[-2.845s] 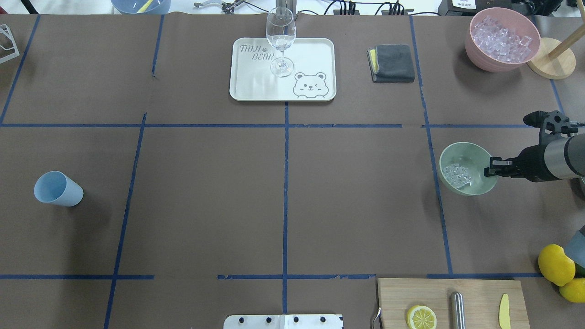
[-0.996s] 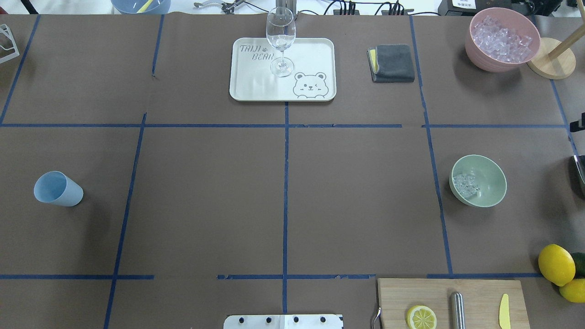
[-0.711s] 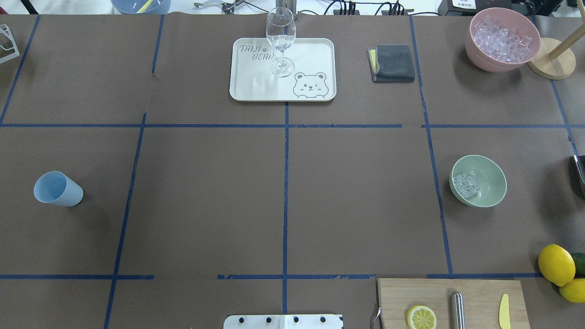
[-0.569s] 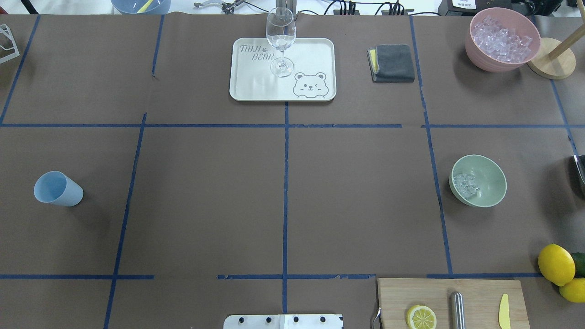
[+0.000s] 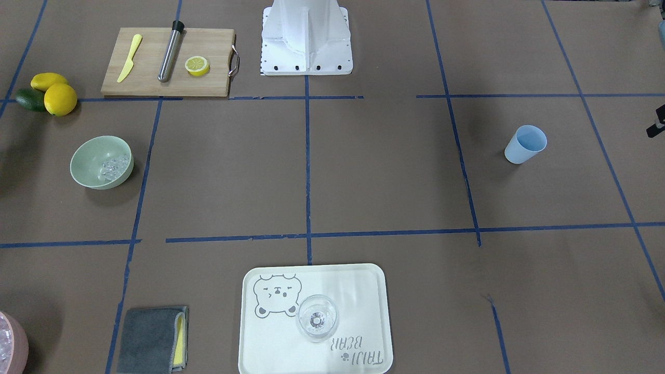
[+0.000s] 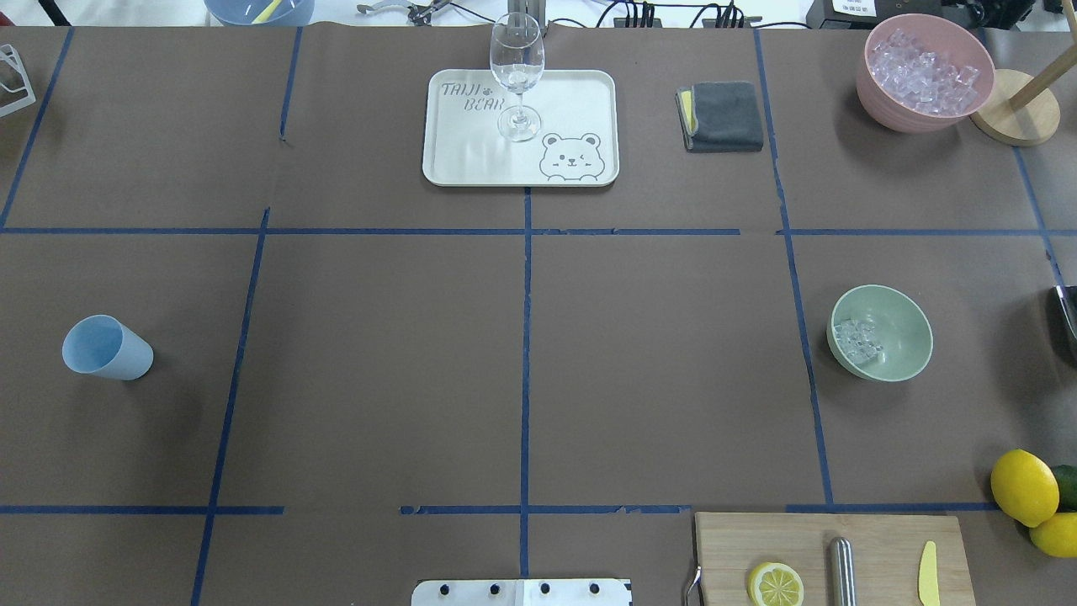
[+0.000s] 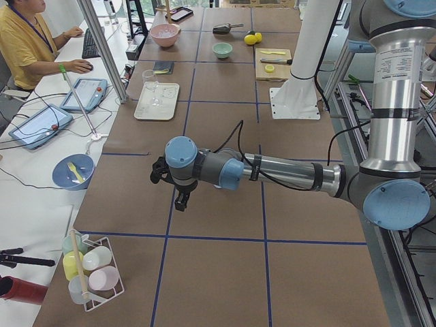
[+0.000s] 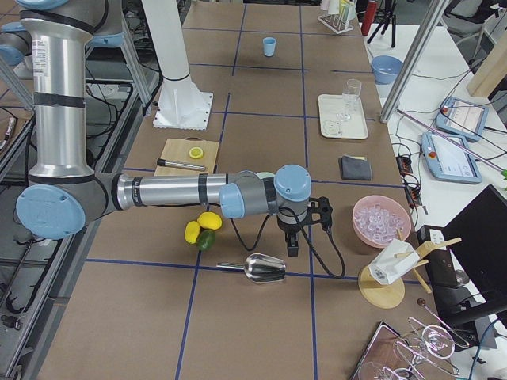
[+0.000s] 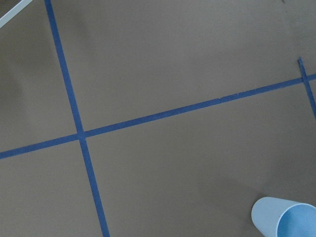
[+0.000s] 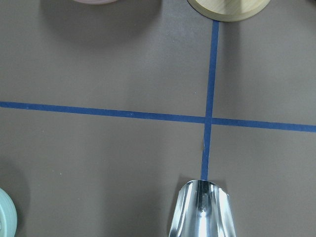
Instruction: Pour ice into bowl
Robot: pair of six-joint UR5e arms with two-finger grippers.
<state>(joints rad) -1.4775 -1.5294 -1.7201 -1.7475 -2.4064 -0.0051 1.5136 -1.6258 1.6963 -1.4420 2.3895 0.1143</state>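
The pale sage-green bowl (image 6: 881,332) stands upright on the table at the right, and it also shows in the front view (image 5: 101,161). A small pile of clear ice cubes (image 6: 858,341) lies inside it on its left side. My right gripper (image 8: 293,241) shows only in the right side view, hovering off the bowl's outer side above a metal scoop (image 10: 202,210). It is open. My left gripper (image 7: 178,197) shows only in the left side view, well above the table near the blue cup (image 9: 286,219). It is open too.
A pink bowl full of ice (image 6: 925,71) stands at the far right by a wooden stand (image 6: 1014,108). A tray (image 6: 471,160) holds a wine glass (image 6: 517,76). A grey cloth (image 6: 721,116), a cutting board (image 6: 875,543) and lemons (image 6: 1024,488) are also there.
My right gripper was at the bowl's rim 2.8 s ago and has since drawn back out of the overhead view. The bowl now rests slightly right and nearer. Nothing else on the table moved lately.
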